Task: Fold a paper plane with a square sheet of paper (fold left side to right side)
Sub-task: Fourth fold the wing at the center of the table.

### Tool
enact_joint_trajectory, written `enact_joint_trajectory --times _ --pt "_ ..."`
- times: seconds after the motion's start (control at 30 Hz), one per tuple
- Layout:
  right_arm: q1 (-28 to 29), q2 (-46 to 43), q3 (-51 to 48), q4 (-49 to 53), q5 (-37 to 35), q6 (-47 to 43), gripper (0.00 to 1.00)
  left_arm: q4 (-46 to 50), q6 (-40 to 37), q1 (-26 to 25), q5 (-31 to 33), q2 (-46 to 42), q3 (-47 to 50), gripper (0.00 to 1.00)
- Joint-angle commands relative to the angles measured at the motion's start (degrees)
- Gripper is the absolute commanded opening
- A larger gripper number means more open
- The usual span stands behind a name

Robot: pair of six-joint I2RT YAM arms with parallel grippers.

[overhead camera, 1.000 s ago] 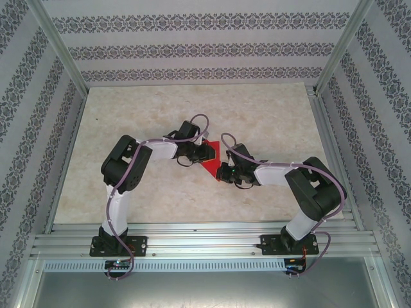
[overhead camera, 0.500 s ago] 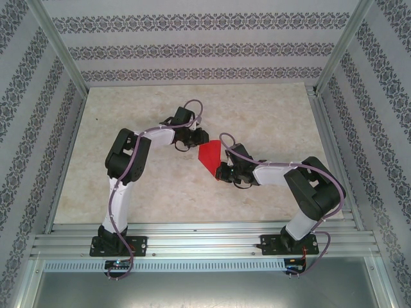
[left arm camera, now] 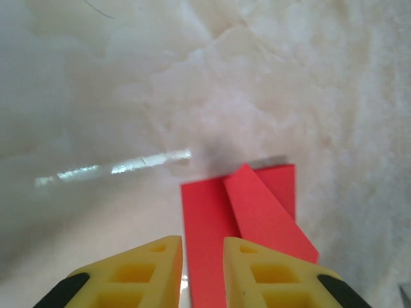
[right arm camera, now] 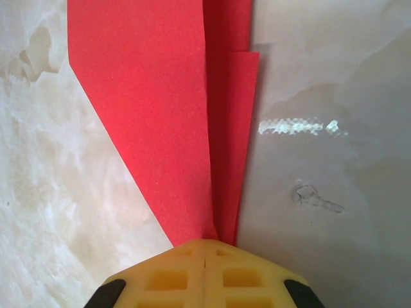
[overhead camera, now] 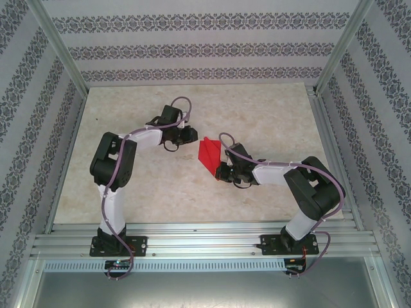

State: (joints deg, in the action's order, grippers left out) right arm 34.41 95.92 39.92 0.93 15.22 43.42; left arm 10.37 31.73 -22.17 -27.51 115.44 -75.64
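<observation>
The red sheet of paper [overhead camera: 209,154] lies mid-table, folded into a narrow dart that tapers toward my right gripper [overhead camera: 220,172]. In the right wrist view the paper [right arm camera: 160,115] runs its pointed end into the right gripper [right arm camera: 204,242], which is shut on it. One folded flap on the right stands slightly raised. My left gripper [overhead camera: 192,135] hovers to the left of the paper, apart from it. In the left wrist view its yellow fingers [left arm camera: 203,240] stand a little open with nothing held, and the paper [left arm camera: 263,212] lies beyond them.
The marbled tabletop [overhead camera: 270,109] stretches around the paper. Aluminium rails [overhead camera: 205,234] run along the near edge, and patterned walls with metal posts close in the left, right and back sides.
My left gripper has drawn back to the left and away from the paper, which it covered a second ago. More of the red paper now shows. The right arm has stayed put.
</observation>
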Motion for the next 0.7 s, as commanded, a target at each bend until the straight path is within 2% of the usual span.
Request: enact_joint_trajectory --times 0.0,0.13,0.33,0.67 --pt "0.7 5.1 -3.9 15.8 -5.9 -1.1 0.02 -7.6 1.7 -3.0 -5.7 -4.6 5.1 0.24" --pt "0.7 5.1 -3.7 16.3 -6.2 -1.4 0.02 -11.4 4.9 -7.8 -7.6 -5.7 9.0 0.24" --pt "0.7 5.1 -3.6 17.0 -6.9 -1.6 0.02 -13.7 8.1 -13.8 -5.6 -3.6 9.9 0.24" --pt "1.0 5.5 -3.3 17.4 -7.1 -1.8 0.02 -10.6 7.1 -14.8 -1.2 1.7 7.9 0.24"
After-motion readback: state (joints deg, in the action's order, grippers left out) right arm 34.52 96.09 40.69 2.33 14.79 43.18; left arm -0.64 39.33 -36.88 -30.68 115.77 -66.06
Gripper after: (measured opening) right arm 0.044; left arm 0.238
